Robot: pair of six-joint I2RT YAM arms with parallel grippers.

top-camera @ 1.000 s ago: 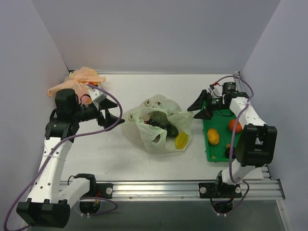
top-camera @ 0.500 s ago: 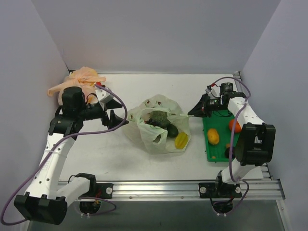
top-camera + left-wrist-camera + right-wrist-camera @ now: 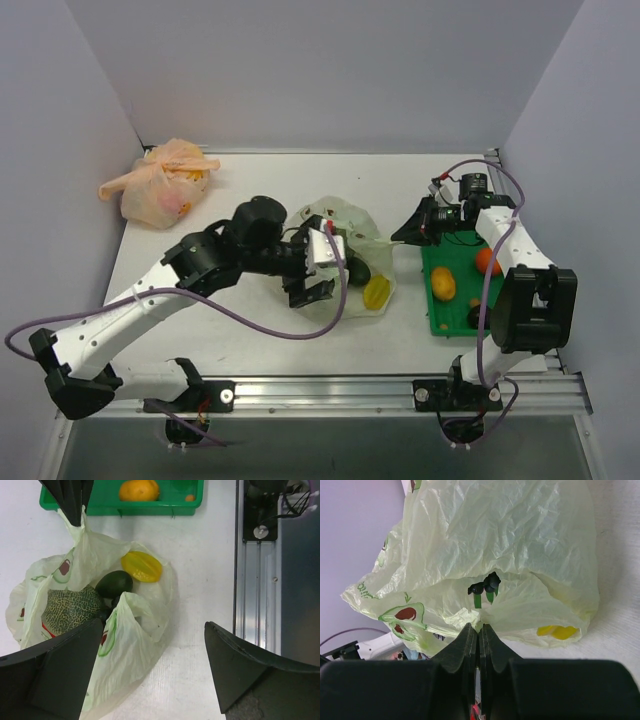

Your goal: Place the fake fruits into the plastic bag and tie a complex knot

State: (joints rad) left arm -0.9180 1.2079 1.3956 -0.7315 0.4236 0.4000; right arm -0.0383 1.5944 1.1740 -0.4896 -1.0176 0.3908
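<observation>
White matte table [image 3: 380, 345] fills enclosure, surface faintly textured in wrist views. Plain pale lavender-grey back wall [image 3: 320, 70], left wall [image 3: 50, 150], right wall [image 3: 590, 130] rise from table edges and meet at far corners. Ribbed aluminium rail [image 3: 340, 388] along near edge. Dark grey strip [image 3: 330, 450] below rail. Light even, diffuse; shadows soft.

A robotics lab test cell: plain pale walls [image 3: 320, 70] box in a white counter [image 3: 250, 190] on three sides, while the cabled left arm [image 3: 130, 308] and right arm [image 3: 512, 243] are bolted to an aluminium rail [image 3: 330, 388] at its near edge.
</observation>
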